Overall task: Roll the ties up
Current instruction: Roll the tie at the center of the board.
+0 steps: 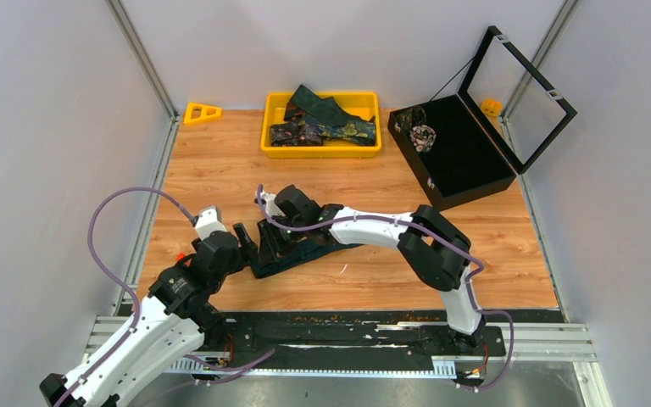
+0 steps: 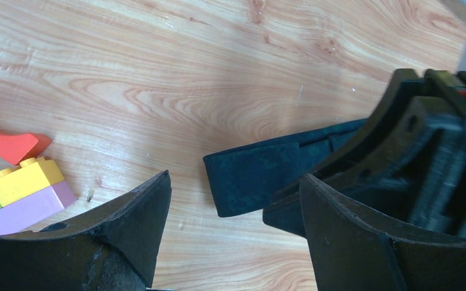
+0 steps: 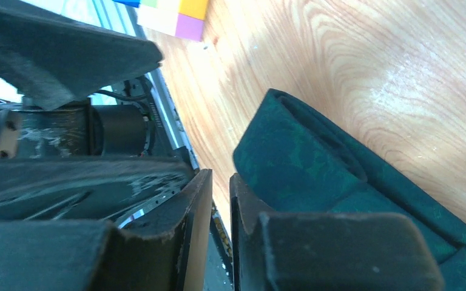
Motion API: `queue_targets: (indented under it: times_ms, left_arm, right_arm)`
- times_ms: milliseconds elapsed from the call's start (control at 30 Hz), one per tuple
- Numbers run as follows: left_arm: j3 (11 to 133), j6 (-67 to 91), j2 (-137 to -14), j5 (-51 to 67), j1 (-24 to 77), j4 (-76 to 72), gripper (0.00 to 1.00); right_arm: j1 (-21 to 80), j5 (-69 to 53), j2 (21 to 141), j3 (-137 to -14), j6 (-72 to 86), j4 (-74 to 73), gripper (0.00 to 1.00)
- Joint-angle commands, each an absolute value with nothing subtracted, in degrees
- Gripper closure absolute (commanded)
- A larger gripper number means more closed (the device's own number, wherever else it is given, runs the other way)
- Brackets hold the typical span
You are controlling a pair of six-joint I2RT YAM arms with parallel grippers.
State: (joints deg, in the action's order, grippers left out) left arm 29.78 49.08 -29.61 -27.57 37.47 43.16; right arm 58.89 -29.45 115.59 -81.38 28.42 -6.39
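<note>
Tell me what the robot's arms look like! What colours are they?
Both arms are chunky white tubes joined by black joints. The left arm and right arm each trail a purple cable. The left gripper and right gripper have two thick black fingers, curved, scuffed and dusty grey at the edges.

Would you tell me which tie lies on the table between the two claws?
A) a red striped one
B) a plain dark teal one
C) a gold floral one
B: the dark teal tie lies on the wooden table; the patterned ties are in the yellow tray.
</note>
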Motion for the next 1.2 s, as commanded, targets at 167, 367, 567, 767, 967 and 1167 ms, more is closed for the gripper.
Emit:
queue_targets:
  times_ms: [167,367,567,767,967,1167]
  left_arm:
    - [27.9,50.6,-28.2,-28.3,37.7,42.0,0.16]
    - [26.0,50.4,-28.2,-27.7,37.7,40.6,0.16]
    - [24.3,50.4,-28.2,-26.6,37.7,38.6,0.17]
    - [23.9,50.7,-27.8,-27.1,37.7,38.6,0.17]
    - [23.5,51.0,-26.4,-27.5,37.8,38.7,0.18]
    - [22.9,51.0,-26.4,-27.7,37.7,38.4,0.18]
  right_arm:
    - [57.7,-28.4,119.4,-83.0,27.3,-6.1,0.83]
    - [56.4,-29.9,119.0,-80.5,28.0,-4.2,0.84]
    - [56.1,-32.3,118.4,-81.5,28.6,-4.0,0.84]
    - [56.0,-34.6,116.3,-83.9,29.1,-4.0,0.82]
    - [54.6,-33.8,116.7,-84.5,28.6,-4.9,0.82]
    - [53.5,-32.3,119.0,-84.0,27.9,-5.1,0.83]
